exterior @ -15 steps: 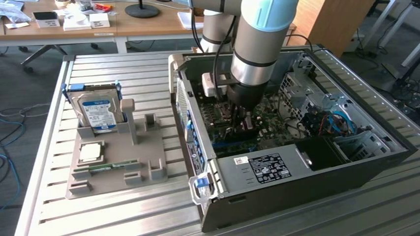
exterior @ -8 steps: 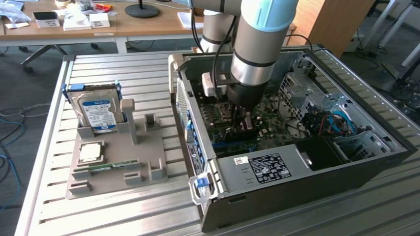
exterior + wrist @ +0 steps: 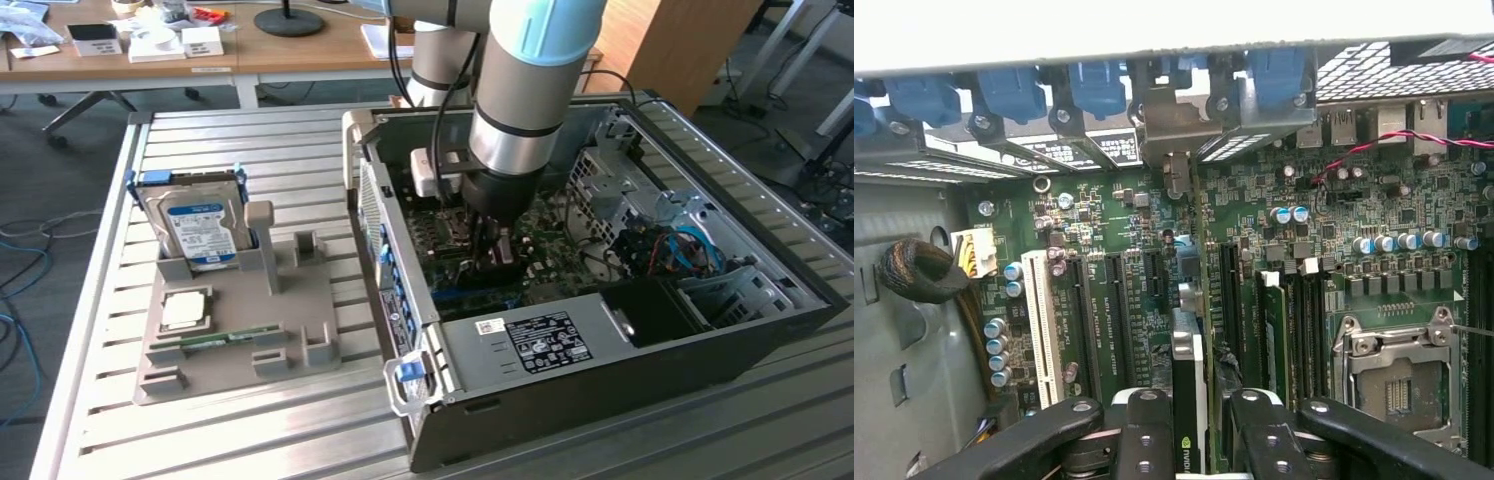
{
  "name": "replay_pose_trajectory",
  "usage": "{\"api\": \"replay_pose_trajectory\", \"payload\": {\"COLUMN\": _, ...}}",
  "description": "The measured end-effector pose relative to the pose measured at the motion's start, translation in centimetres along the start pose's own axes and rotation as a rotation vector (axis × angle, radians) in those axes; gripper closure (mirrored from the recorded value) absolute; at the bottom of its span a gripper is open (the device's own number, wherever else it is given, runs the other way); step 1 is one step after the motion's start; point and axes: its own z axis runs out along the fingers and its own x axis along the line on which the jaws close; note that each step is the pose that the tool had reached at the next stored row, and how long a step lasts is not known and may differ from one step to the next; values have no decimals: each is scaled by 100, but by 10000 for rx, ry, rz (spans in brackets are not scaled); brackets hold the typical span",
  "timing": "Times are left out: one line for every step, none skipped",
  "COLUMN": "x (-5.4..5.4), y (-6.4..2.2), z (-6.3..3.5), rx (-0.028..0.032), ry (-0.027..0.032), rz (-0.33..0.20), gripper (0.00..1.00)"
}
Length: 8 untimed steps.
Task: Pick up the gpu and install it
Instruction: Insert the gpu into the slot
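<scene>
1. The arm reached down from above into the open case, which lay on its side on a slatted metal table.
2. The gripper was pinched on the gpu, one black finger on each side of the thin card.
3. In the wrist view the gpu stood on edge between the fingers, its narrow edge facing the camera, with a small green logo near the fingers.
4. The card ran away from the gripper across the green motherboard towards the rear wall of the case, where its silvery bracket sat among blue slot clips.
5. It stood just beside a row of dark expansion slots and a white slot; whether it was seated in a slot I could not tell.
6. Near it on the other side were memory slots and the empty CPU socket.
7. In the exterior view, a grey holder lay on the table to the exterior view's left of the case, well apart from the gripper.
8. A hard drive with a blue label stood upright in the holder, with a CPU lying flat on it and a green memory stick standing on its long edge.
</scene>
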Motion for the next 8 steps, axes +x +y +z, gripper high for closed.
{"api": "replay_pose_trajectory", "payload": {"x": 0, "y": 0, "z": 0, "rx": 0, "ry": 0, "rz": 3, "gripper": 73}}
{"api": "replay_pose_trajectory", "payload": {"x": 0, "y": 0, "z": 0, "rx": 0, "ry": 1, "rz": 26, "gripper": 73}}
{"api": "replay_pose_trajectory", "payload": {"x": 0, "y": 0, "z": 1, "rx": 2, "ry": 2, "rz": 61, "gripper": 73}}
{"api": "replay_pose_trajectory", "payload": {"x": 0, "y": 0, "z": 1, "rx": 4, "ry": 3, "rz": 100, "gripper": 73}}
{"api": "replay_pose_trajectory", "payload": {"x": 0, "y": 0, "z": 1, "rx": 6, "ry": 4, "rz": 130, "gripper": 73}}
{"api": "replay_pose_trajectory", "payload": {"x": 0, "y": 0, "z": 2, "rx": 6, "ry": 4, "rz": 138, "gripper": 73}}
{"api": "replay_pose_trajectory", "payload": {"x": 0, "y": 0, "z": 2, "rx": 7, "ry": 4, "rz": 139, "gripper": 73}}
{"api": "replay_pose_trajectory", "payload": {"x": 0, "y": 0, "z": 2, "rx": 7, "ry": 4, "rz": 140, "gripper": 73}}
